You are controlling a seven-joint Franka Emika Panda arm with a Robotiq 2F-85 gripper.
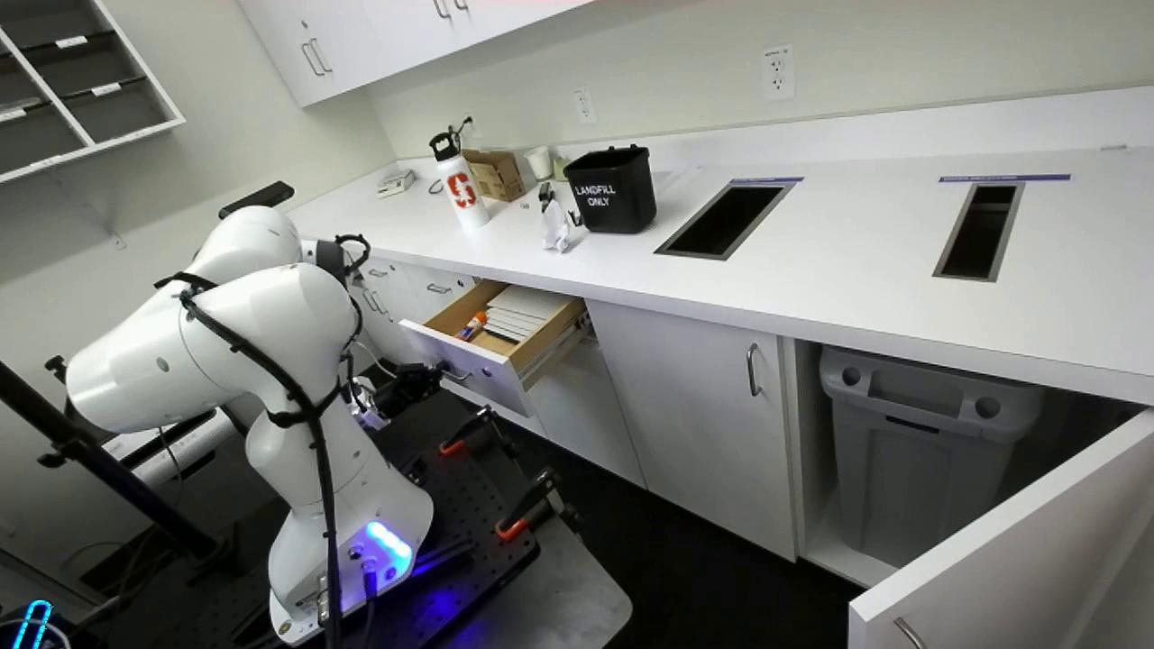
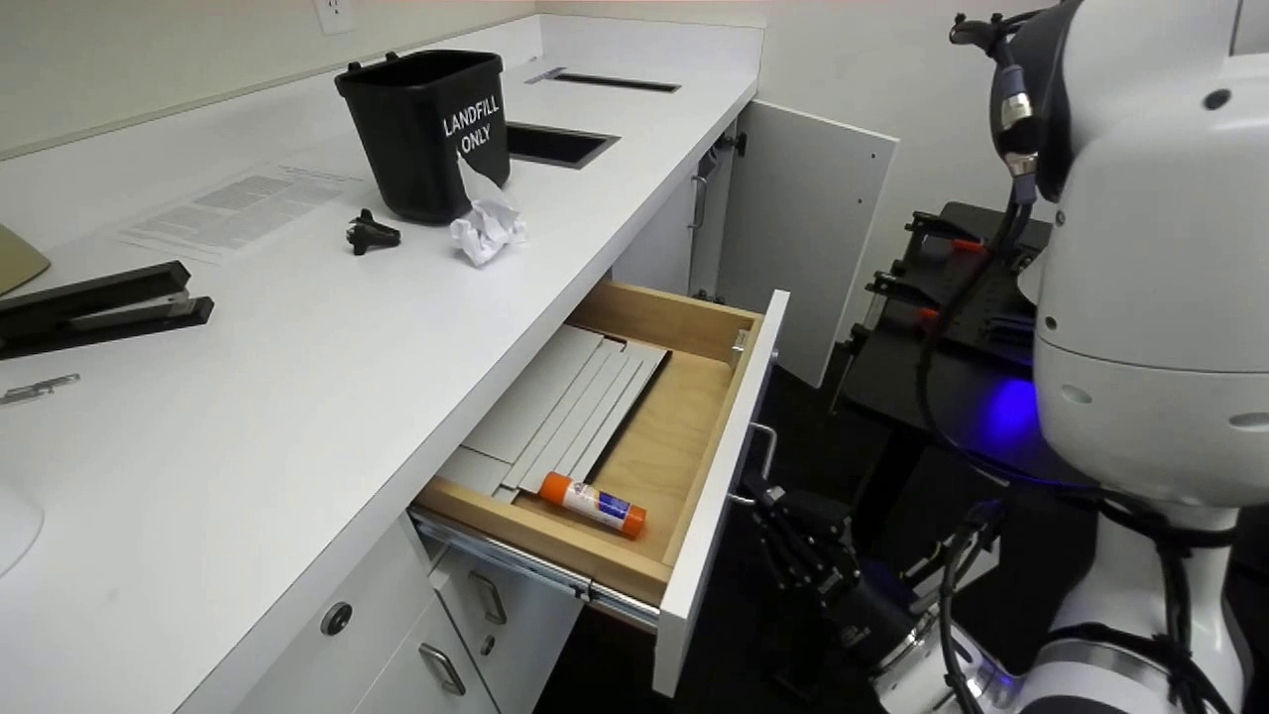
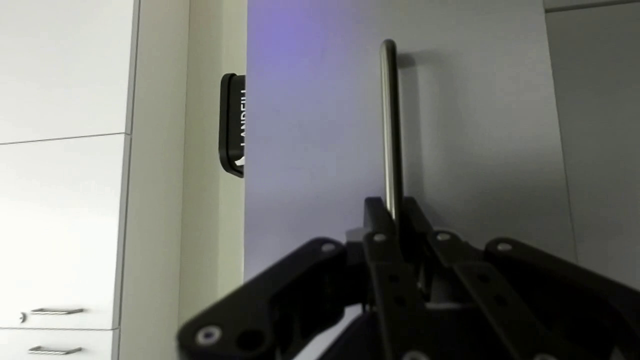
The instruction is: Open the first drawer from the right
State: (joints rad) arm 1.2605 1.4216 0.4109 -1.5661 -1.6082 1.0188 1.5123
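In an exterior view, a glue stick [image 1: 471, 326] lay left of panels [image 1: 527, 304] in the drawer [image 1: 500, 382] before my hand [image 1: 441, 369]; farther right, on the bench [image 1: 829, 243], stood a bin [image 1: 622, 191].

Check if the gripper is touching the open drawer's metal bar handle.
Touching: the wrist view shows the gripper closed on the metal bar handle, no gap showing on either side.
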